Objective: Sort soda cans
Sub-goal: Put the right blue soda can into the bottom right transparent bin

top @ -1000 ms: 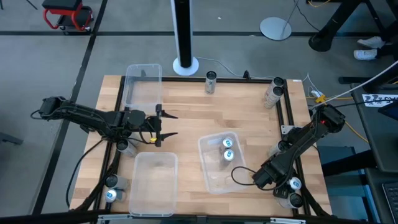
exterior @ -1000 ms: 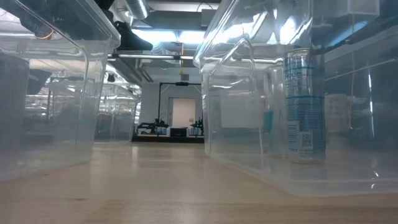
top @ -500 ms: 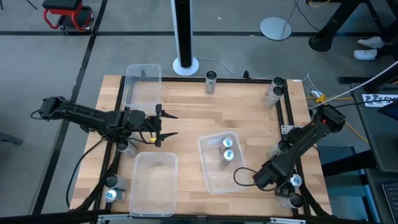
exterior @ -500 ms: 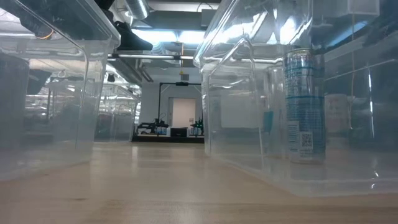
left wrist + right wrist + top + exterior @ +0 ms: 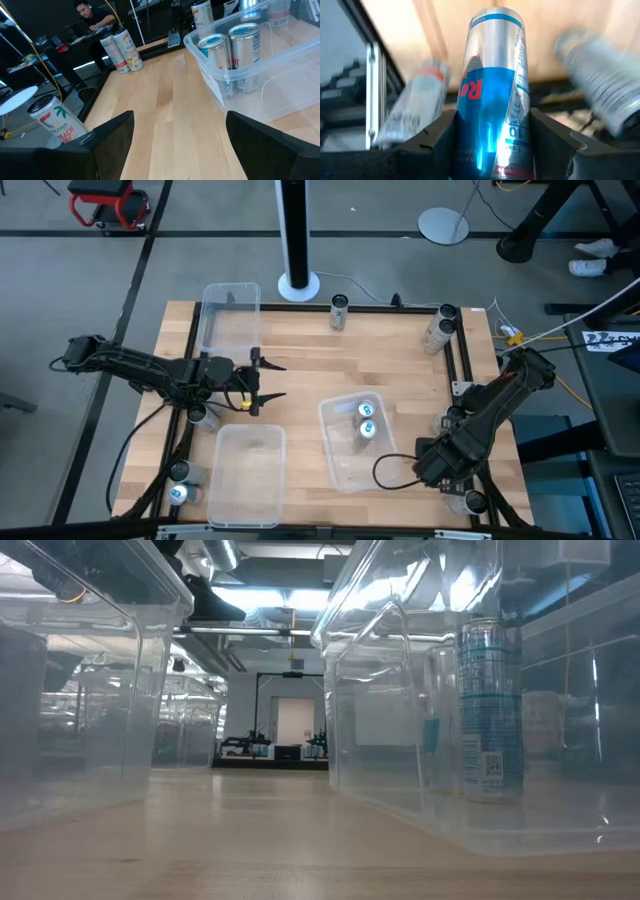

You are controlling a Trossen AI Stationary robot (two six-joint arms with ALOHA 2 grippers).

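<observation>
Where the right arm reaches over the near right corner of the table [image 5: 300,340], the right pincer [image 5: 492,150] grasps a silver-and-blue soda can [image 5: 495,90], its two dark fingers [image 5: 437,142] pressed against opposite sides of the can body. Two other cans [image 5: 415,110] appear beside it, blurred, just off the held can. At the table's left side, the left pincer [image 5: 262,381] hovers with its fingers spread wide, released and holding nothing. A clear bin [image 5: 340,465] right of centre contains two upright silver cans with blue tops [image 5: 366,418], standing just beside each other near the bin's far end; the low view shows one of them [image 5: 490,710] through the bin wall. A second clear bin [image 5: 248,485] lies near the front edge, and a third [image 5: 230,320] sits at the far left corner. Further cans stand along the table's edges: one at the far edge [image 5: 339,310], two at the far right corner [image 5: 440,328], and others near the left arm [image 5: 180,492].
</observation>
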